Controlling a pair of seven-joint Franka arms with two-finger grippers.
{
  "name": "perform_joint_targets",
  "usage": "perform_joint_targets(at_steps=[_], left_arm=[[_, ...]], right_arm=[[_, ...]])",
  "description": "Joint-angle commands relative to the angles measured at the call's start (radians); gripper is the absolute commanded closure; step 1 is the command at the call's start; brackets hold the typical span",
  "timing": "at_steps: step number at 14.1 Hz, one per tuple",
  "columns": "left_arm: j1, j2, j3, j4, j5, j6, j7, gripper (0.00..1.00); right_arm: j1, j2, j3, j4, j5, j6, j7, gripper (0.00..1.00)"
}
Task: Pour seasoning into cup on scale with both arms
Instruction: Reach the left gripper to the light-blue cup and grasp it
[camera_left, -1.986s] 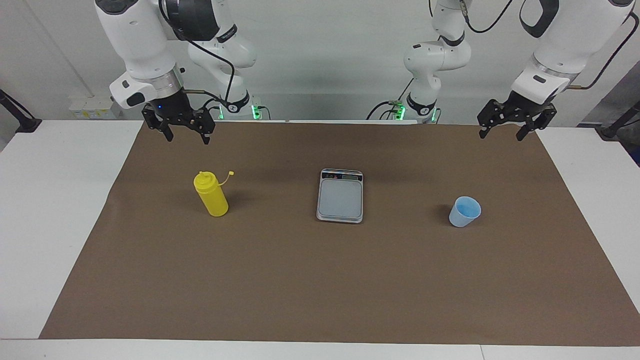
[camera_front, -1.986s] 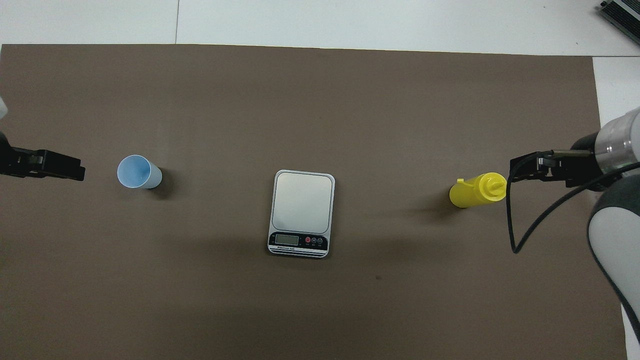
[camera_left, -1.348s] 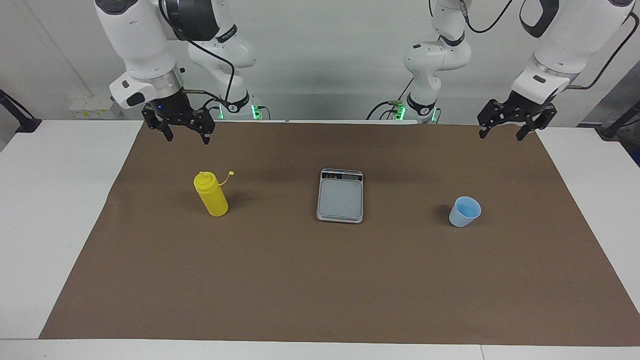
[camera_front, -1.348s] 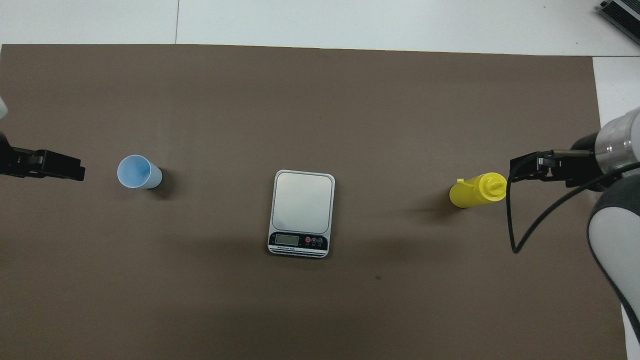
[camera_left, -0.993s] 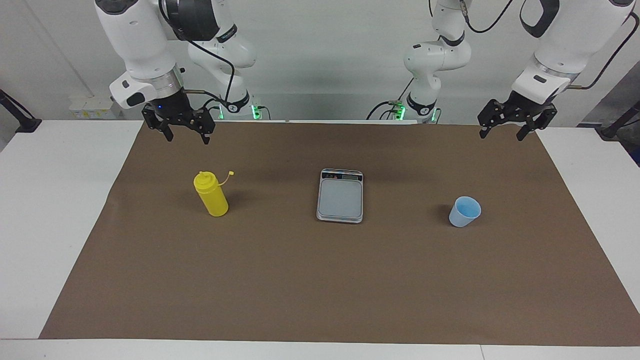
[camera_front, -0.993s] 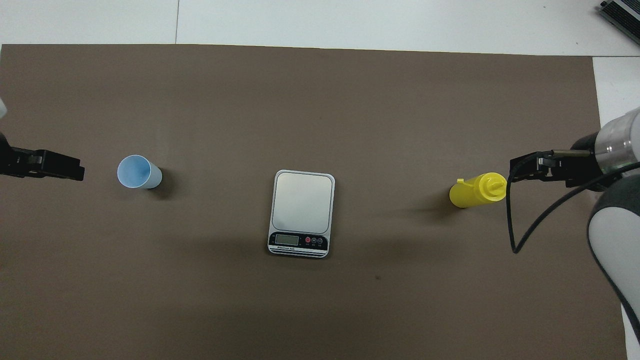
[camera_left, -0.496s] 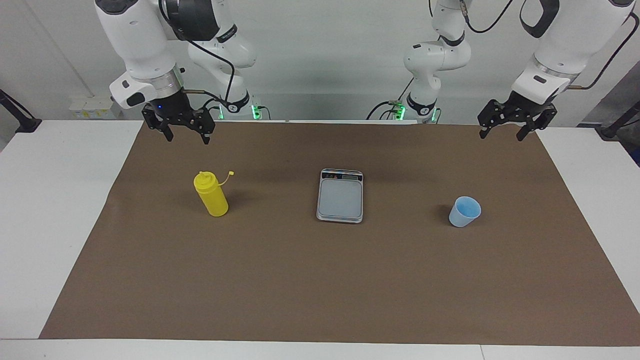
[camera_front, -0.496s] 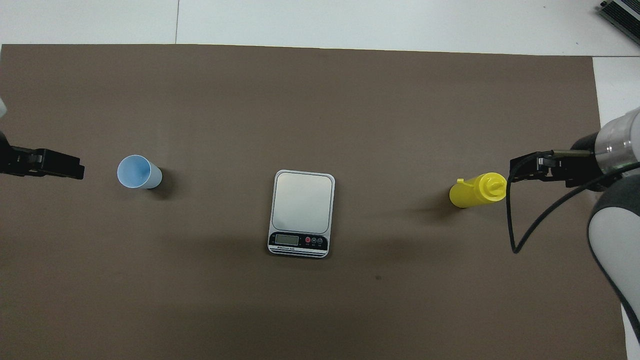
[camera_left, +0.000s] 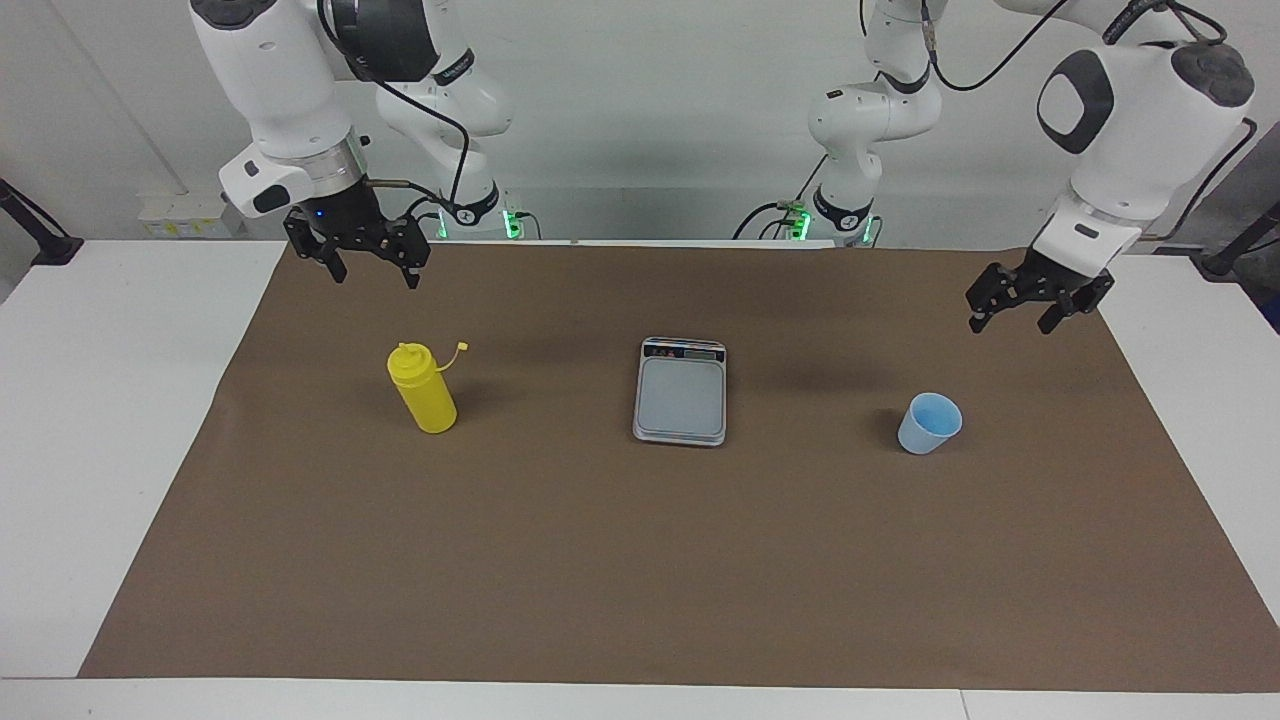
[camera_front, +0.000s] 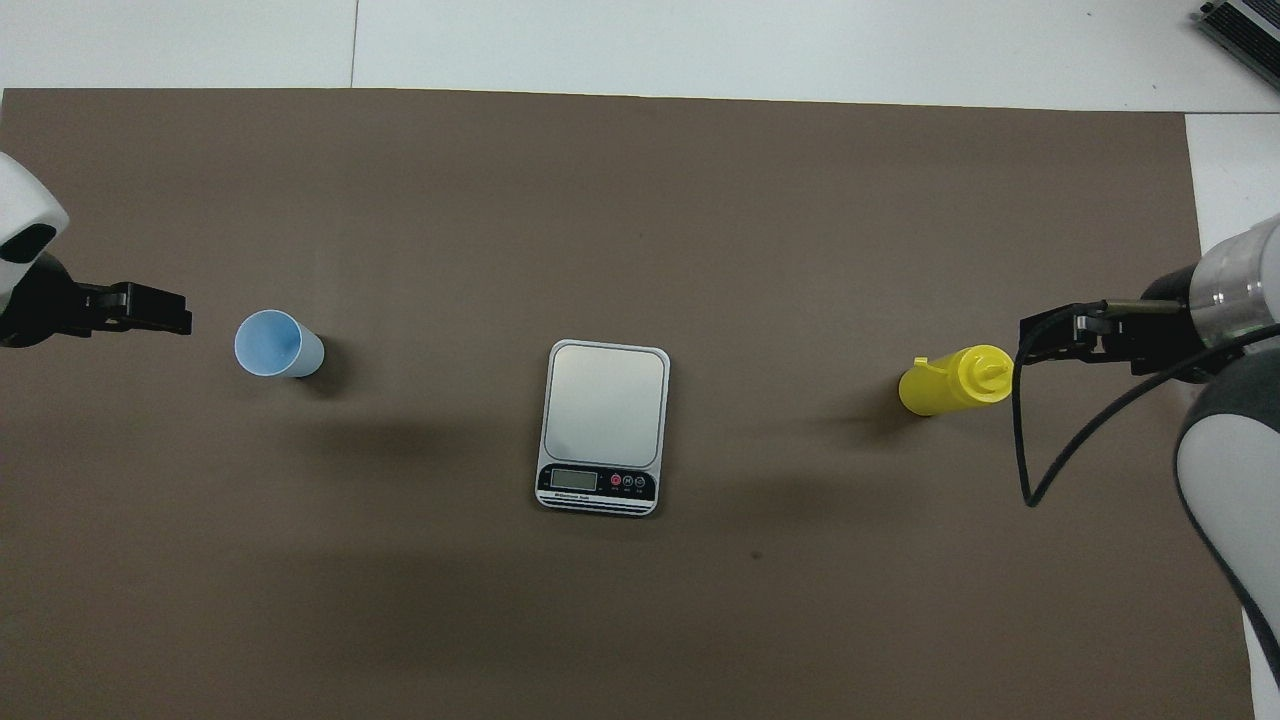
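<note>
The yellow seasoning bottle (camera_left: 423, 390) stands upright on the brown mat toward the right arm's end, its small cap hanging open on its tether; it also shows in the overhead view (camera_front: 955, 380). The scale (camera_left: 681, 392) (camera_front: 605, 425) lies at the mat's middle with nothing on its plate. The light blue cup (camera_left: 930, 423) (camera_front: 278, 344) stands upright toward the left arm's end, apart from the scale. My left gripper (camera_left: 1010, 322) (camera_front: 150, 305) is open and empty, above the mat beside the cup. My right gripper (camera_left: 375, 272) (camera_front: 1050, 335) is open and empty, raised beside the bottle.
A brown mat (camera_left: 640, 560) covers most of the white table (camera_left: 100, 420). A black cable (camera_front: 1020, 440) hangs from the right arm's wrist beside the bottle.
My left gripper has come down and moved toward the cup. The right arm, the bottle, the cup and the scale have not moved.
</note>
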Motion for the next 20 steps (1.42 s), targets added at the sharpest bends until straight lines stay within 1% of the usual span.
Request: perform_joint_targets(at_steps=[1,3,8,11,14,15,16,17,18,19,20], left_arm=[[0.013,-0.008,-0.007,-0.131,-0.018,0.154,-0.041,0.0],[0.011,0.029,-0.007,-0.182,-0.018,0.245,-0.095,0.0],[0.024,0.067,-0.008,-0.268,-0.021,0.395,-0.187,0.0],[0.022,0.113,-0.008,-0.294,-0.021,0.464,-0.207,0.0],[0.017,0.132,-0.008,-0.323,-0.021,0.513,-0.218,0.0],[0.013,0.148,-0.008,-0.329,-0.021,0.535,-0.236,0.0],[0.013,0.155,-0.008,-0.331,-0.021,0.536,-0.241,0.23],[0.011,0.156,-0.008,-0.329,-0.021,0.533,-0.239,0.55],[0.01,0.156,-0.008,-0.328,-0.021,0.526,-0.227,0.94],[0.008,0.156,-0.008,-0.329,-0.021,0.521,-0.213,1.0],[0.007,0.156,-0.008,-0.323,-0.02,0.517,-0.198,1.0]], right_arm=[[-0.01,-0.004,0.006,-0.006,-0.005,-0.009,-0.018,0.0],[-0.012,-0.005,0.006,-0.006,-0.005,-0.009,-0.018,0.0],[-0.012,-0.005,0.006,-0.006,-0.005,-0.009,-0.018,0.0],[-0.01,-0.005,0.006,-0.006,-0.005,-0.009,-0.019,0.0],[-0.01,-0.004,0.006,-0.006,-0.005,-0.009,-0.018,0.0],[-0.01,-0.005,0.006,-0.006,-0.005,-0.009,-0.018,0.0],[-0.01,-0.004,0.006,-0.006,-0.005,-0.009,-0.019,0.0],[-0.01,-0.005,0.006,-0.006,-0.005,-0.009,-0.019,0.0],[-0.01,-0.005,0.006,-0.006,-0.005,-0.009,-0.018,0.0],[-0.01,-0.005,0.006,-0.006,-0.005,-0.009,-0.018,0.0],[-0.01,-0.005,0.006,-0.006,-0.005,-0.009,-0.018,0.0]])
